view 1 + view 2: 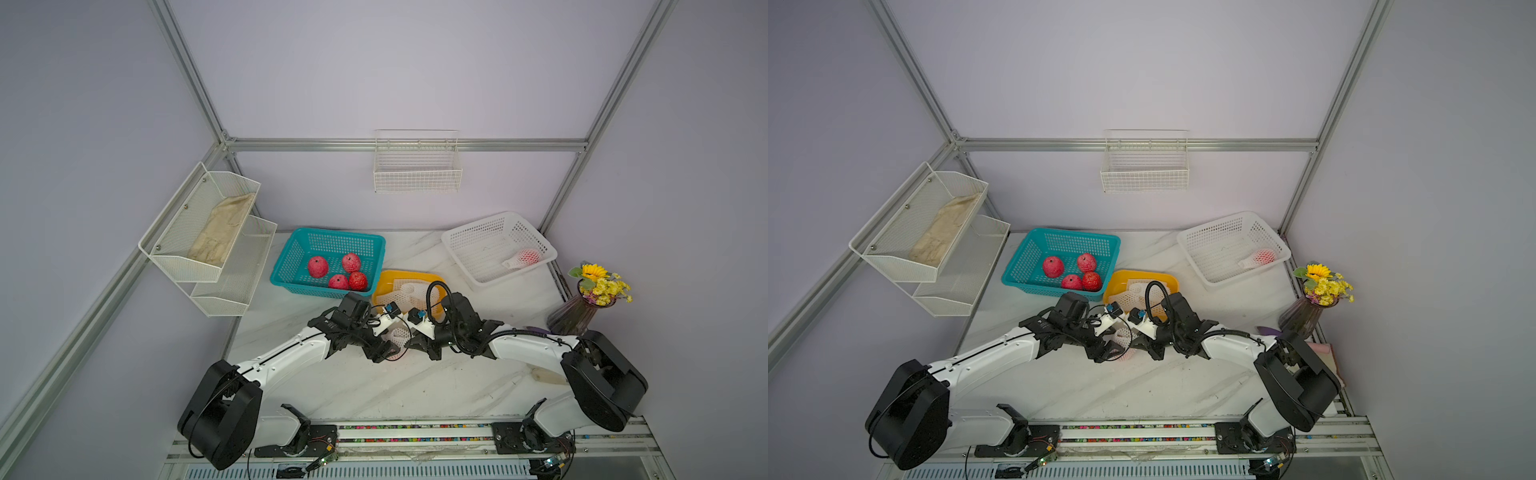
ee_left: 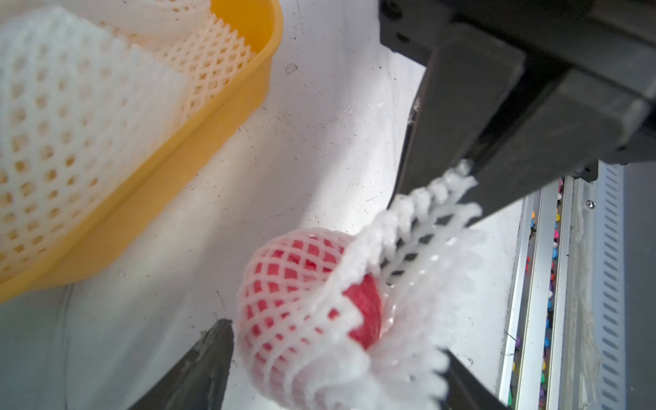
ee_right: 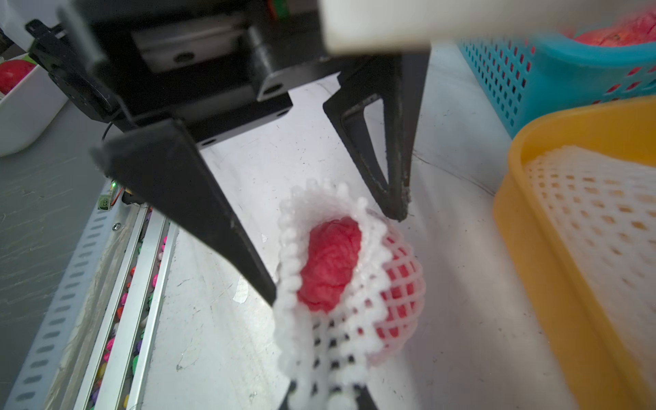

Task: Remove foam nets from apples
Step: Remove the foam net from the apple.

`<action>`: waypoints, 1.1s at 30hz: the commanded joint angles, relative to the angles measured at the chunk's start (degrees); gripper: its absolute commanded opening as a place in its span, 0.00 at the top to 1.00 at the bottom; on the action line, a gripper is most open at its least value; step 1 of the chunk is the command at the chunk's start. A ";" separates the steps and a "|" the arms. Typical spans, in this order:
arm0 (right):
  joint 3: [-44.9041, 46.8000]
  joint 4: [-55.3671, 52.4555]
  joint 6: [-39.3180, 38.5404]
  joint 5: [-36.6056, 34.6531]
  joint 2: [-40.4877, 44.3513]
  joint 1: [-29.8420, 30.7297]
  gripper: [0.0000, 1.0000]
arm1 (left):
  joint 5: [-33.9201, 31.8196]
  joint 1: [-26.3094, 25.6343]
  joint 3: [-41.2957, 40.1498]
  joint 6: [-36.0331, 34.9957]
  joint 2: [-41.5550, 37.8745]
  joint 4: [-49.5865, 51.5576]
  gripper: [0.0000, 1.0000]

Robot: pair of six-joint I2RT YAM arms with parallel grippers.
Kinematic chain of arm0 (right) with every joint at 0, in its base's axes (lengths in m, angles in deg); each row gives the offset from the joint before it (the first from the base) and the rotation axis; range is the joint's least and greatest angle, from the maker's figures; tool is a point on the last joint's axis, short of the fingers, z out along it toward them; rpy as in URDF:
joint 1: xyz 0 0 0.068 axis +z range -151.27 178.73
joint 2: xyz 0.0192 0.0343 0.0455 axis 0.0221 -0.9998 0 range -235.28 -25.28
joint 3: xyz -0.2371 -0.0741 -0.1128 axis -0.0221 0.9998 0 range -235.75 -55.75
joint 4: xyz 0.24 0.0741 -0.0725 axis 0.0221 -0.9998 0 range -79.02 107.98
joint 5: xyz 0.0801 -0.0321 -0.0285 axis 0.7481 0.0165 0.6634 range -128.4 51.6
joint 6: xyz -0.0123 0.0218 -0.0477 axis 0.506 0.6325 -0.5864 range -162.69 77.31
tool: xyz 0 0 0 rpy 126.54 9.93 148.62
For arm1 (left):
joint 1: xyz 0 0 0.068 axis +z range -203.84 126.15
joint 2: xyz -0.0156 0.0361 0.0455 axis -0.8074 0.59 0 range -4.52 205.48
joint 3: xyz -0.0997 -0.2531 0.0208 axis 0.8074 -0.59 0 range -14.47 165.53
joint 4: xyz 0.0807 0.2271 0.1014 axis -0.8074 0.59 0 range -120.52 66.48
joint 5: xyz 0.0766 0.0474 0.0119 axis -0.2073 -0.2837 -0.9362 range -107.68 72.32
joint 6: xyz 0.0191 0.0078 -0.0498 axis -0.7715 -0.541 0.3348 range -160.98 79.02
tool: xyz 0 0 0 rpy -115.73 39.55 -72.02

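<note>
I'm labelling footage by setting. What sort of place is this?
Probably a robot test cell dressed as a home counter: an aluminium frame boxes in blank lilac walls, the left arm and right arm sit on a rail at the marble-look table, with a flower vase as decor.

You've got a teal basket (image 1: 287, 259) beside a yellow tray (image 1: 409, 274), a white basket (image 1: 469, 237) back right, a vase (image 1: 570, 315) near it, and wall shelves (image 1: 183, 232) holding cloth (image 1: 222, 235).
</note>
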 commanded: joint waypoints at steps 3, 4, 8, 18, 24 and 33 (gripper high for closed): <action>-1.52 -1.44 -1.51 0.24 -0.72 -0.27 0.91 | 3.17 -0.07 2.48 -2.99 2.08 1.12 0.23; -1.74 -1.86 -1.52 0.27 -0.88 -0.27 0.91 | 3.17 -0.07 2.67 -3.16 2.37 1.04 0.24; -1.95 -1.98 -1.21 0.59 -0.55 -0.27 0.88 | 3.56 -0.07 3.16 -3.16 3.08 0.25 0.33; -0.35 -1.89 1.53 -2.78 0.55 -0.43 0.63 | 6.25 -0.07 4.58 -2.09 4.45 -1.18 0.61; 1.10 0.66 4.62 -2.66 1.01 -2.09 0.43 | 6.51 -0.04 4.11 -1.34 4.43 -1.73 0.66; 1.29 -0.18 5.60 1.52 -1.73 -2.09 0.41 | 5.43 -0.07 2.10 -0.71 2.57 -2.49 0.71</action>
